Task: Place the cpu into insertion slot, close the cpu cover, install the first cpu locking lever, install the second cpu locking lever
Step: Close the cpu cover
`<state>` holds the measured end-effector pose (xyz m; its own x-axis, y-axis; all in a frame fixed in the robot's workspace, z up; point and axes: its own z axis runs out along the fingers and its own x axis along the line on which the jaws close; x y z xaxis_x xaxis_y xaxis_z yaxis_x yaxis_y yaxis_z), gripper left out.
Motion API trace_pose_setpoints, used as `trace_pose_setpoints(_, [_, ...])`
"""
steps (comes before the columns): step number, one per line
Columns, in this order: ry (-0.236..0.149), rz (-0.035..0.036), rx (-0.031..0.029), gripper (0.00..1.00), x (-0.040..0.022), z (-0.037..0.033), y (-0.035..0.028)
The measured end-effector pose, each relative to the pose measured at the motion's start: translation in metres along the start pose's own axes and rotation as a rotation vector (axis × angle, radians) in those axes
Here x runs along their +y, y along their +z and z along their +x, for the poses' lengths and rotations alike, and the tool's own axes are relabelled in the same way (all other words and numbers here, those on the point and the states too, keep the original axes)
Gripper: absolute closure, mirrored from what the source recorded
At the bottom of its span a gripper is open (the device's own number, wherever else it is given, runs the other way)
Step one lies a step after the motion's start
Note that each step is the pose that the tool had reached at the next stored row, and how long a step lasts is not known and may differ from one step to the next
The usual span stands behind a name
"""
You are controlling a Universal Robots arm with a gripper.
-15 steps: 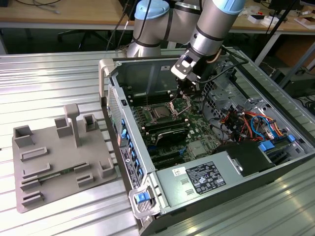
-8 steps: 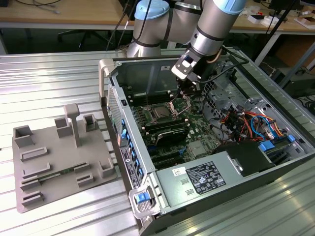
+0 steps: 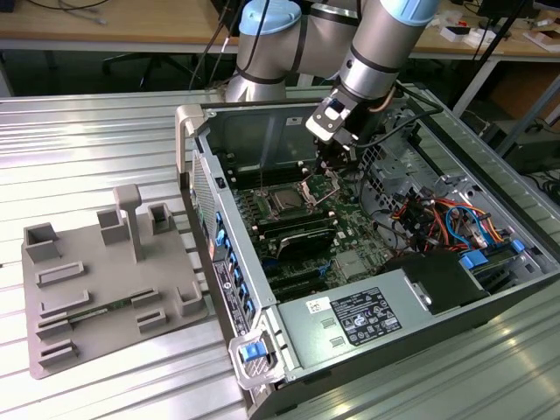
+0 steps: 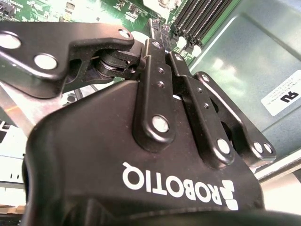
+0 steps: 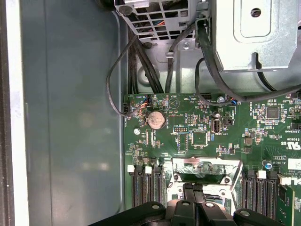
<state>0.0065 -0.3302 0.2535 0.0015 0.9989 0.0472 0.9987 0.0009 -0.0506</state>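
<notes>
My gripper [image 3: 326, 171] reaches down into the open computer case [image 3: 201, 166]. Its black fingers [image 5: 189, 192] are drawn together, with nothing visible between them. In the first wrist view the tips [image 5: 195, 188] sit right at the cpu cover [image 5: 207, 165], a silvery frame with a reflective face. That cover [image 3: 317, 185] looks tilted up off the green board in the exterior view. Beneath it lies the silvery rim of the insertion slot [image 5: 229, 180], its middle hidden by the gripper [image 4: 160, 40] in the first wrist view. The cpu is hidden; I cannot tell where it is.
Black memory slots [image 5: 141, 186] flank the slot on both sides [image 5: 256, 188]. This square socket [image 3: 284, 203] lies just left of the gripper in the exterior view. A metal drive cage [image 5: 244, 33] and black cables [image 5: 141, 61] crowd one end. A grey fixture tray [image 3: 105, 280] lies outside the case.
</notes>
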Motion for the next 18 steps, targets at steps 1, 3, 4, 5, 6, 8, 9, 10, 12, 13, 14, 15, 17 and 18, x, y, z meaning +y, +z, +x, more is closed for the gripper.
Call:
trace_pose_setpoints(1, [0.0,0.0001,0.0001,0.89,0.0001,0.0,0.0])
trace_pose_setpoints(3, [0.0,0.0002,0.0003,0.89,0.0004,0.0,0.0])
trace_pose_setpoints(4, [0.0,0.0002,0.0004,0.89,0.0005,0.0,0.0])
trace_pose_setpoints(5, [0.0,0.0002,0.0004,0.89,0.0005,0.0,0.0])
trace_pose_setpoints(6, [0.0,0.0002,0.0004,0.89,0.0007,0.0,0.0])
trace_pose_setpoints(8, [0.0,0.0005,0.0004,0.89,0.001,0.0,-0.0001])
trace_pose_setpoints(9, [0.0,0.0005,0.0005,0.89,0.0011,0.0,-0.0001])
trace_pose_setpoints(10, [0.0,0.0007,0.0006,0.89,0.0014,0.0,-0.0002])
trace_pose_setpoints(12, [0.0,0.001,0.0006,0.89,0.0019,0.0,-0.0003])
trace_pose_setpoints(13, [0.0,0.0012,0.0008,0.89,0.0021,0.0,-0.0004])
trace_pose_setpoints(14, [0.0,0.0015,0.0011,0.89,0.0025,0.0,-0.0005])
trace_pose_setpoints(15, [0.0,0.0017,0.0012,0.89,0.0027,0.0,-0.0005])
trace_pose_setpoints(17, [0.0,0.0027,0.0013,0.89,0.0036,0.0,-0.0006])
trace_pose_setpoints(18, [0.0,0.0032,0.0014,0.89,0.004,0.0,-0.0007])
